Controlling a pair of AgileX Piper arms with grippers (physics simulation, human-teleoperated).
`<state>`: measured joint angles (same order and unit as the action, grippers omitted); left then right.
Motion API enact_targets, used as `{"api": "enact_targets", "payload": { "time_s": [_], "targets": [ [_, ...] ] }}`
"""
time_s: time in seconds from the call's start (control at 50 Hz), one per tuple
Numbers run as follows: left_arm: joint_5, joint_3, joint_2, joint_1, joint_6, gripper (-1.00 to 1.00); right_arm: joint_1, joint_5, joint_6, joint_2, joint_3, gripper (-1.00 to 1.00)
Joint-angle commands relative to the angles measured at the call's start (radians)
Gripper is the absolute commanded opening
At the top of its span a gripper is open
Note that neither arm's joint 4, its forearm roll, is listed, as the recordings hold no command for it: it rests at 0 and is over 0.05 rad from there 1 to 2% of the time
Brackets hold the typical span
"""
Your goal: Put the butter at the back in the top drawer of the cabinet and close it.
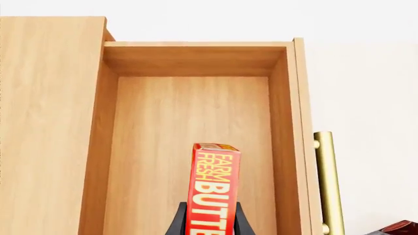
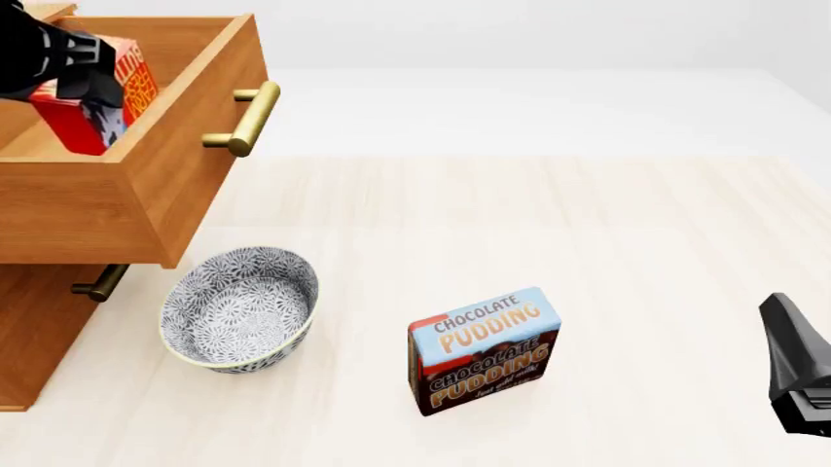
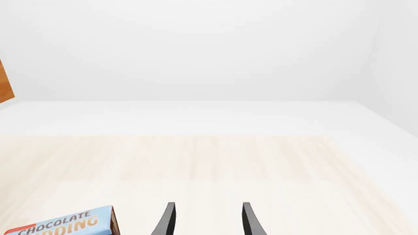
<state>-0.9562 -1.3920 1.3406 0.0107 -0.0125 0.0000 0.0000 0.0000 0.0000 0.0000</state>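
While the left pincer point(image 1: 210, 223) grips the butter point(image 1: 214, 188) over the open top drawer point(image 1: 196, 147), we're at the placing step: box is carried in above the drawer's floor, not yet let go, drawer not yet shut.

Butter location: in the left wrist view it hangs over the plain wood floor, nearer the handle end than the far wall. In the front view it sits inside the drawer's outline at the cabinet point(image 2: 39, 331) top, with the black pincer around it. Can't tell whether its lower end touches the floor.

Orientation: long axis runs along the pincer's fingers, pointing deeper into the drawer, towards the far wall. "FARM FRESH BUTTER" lettering runs along that axis; a narrow end faces forward. Front view shows it tilted, not square to the drawer sides.

Next move, my read: lower until it rests on the floor, open the jaws, pull up clear of the side walls. Then push the front by the brass handle point(image 2: 247, 119) until flush. Risk: a tilted box can tip or catch a wall on release.

Right pincer point(image 3: 207, 220) is idle, jaws apart and holding nothing, low over the desk point(image 2: 624, 253) beside the pudding box point(image 2: 485, 350). Bowl point(image 2: 240, 306) sits below the drawer front, out of the way.
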Motion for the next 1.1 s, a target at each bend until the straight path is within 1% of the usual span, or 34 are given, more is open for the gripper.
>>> {"api": "enact_targets", "payload": {
  "time_s": [0.02, 0.28, 0.54, 0.56, 0.6, 0.62, 0.72, 0.84, 0.94, 1.1],
  "targets": [
    [0.015, -0.008, -0.002, 0.013, -0.018, -1.00, 0.000, 0.000, 0.000, 0.000, 0.000, 1.00],
    [0.025, 0.002, -0.003, 0.027, -0.022, -1.00, 0.000, 0.000, 0.000, 0.000, 0.000, 1.00],
    [0.036, 0.012, 0.001, 0.028, -0.007, -1.00, 0.000, 0.000, 0.000, 0.000, 0.000, 1.00],
    [0.036, 0.011, 0.001, 0.028, -0.005, 1.00, 0.000, 0.000, 0.000, 0.000, 0.000, 1.00],
    [0.035, 0.002, -0.004, 0.034, -0.003, 1.00, 0.000, 0.000, 0.000, 0.000, 0.000, 1.00],
    [0.035, -0.002, -0.010, 0.049, -0.014, 1.00, 0.000, 0.000, 0.000, 0.000, 0.000, 1.00],
    [0.035, 0.000, -0.011, 0.033, -0.002, 1.00, 0.000, 0.000, 0.000, 0.000, 0.000, 1.00],
    [0.033, -0.001, -0.014, 0.035, -0.009, 1.00, 0.000, 0.000, 0.000, 0.000, 0.000, 1.00],
    [0.026, -0.015, -0.017, 0.016, -0.004, 1.00, 0.000, 0.000, 0.000, 0.000, 0.000, 1.00],
    [0.001, -0.070, -0.036, -0.036, 0.006, 1.00, 0.000, 0.000, 0.000, 0.000, 0.000, 1.00]
  ]
}}
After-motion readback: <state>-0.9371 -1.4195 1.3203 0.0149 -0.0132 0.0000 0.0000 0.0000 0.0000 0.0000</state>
